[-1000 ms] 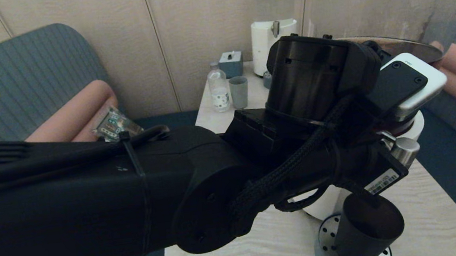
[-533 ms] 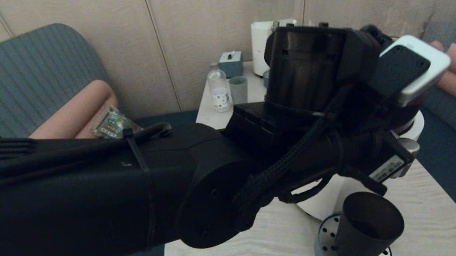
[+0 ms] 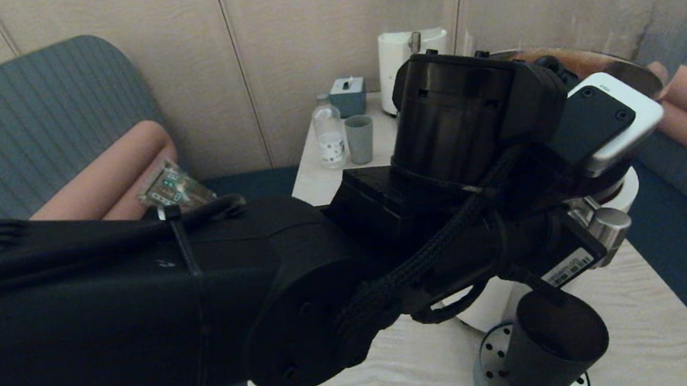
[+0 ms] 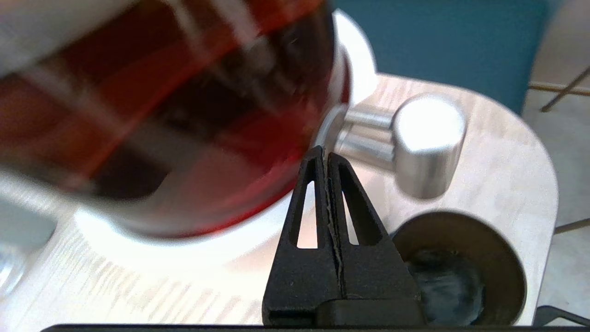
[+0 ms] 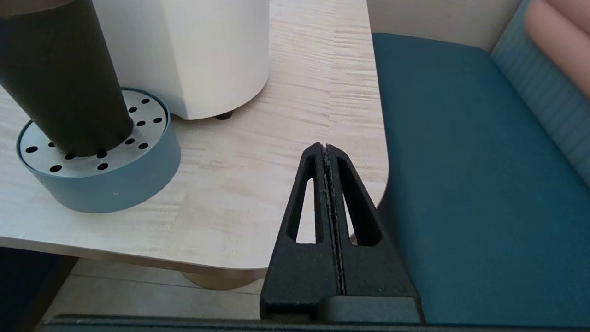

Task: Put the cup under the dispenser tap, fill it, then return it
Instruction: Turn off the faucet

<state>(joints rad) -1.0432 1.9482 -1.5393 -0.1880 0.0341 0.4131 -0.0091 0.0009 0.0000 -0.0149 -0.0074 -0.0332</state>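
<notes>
On the far left in the head view, a grey-blue upholstered seat back stands against the beige wall, with a pink bolster cushion and a small patterned packet at its foot. The left arm reaches across from there over the pale wood tabletop. Behind it at the back of the tabletop stand a clear bottle, a pale grey-green cup, a small grey box and a clear-liquid dispenser.

The left pincer has its two black fingers pressed together, pinching nothing; its tips sit just beside the glass vessel of the big dispenser, which holds dark reddish-brown liquid, and near the root of the dispenser tap. The tap juts out above the black cup, which stands upright on a round perforated drip tray, directly under the spigot. In the left wrist view the cup shows a dark inside; I cannot tell how full it is.

The right pincer hangs over the tabletop near its corner, with the teal seat off to the right, fingers pressed together and empty.
</notes>
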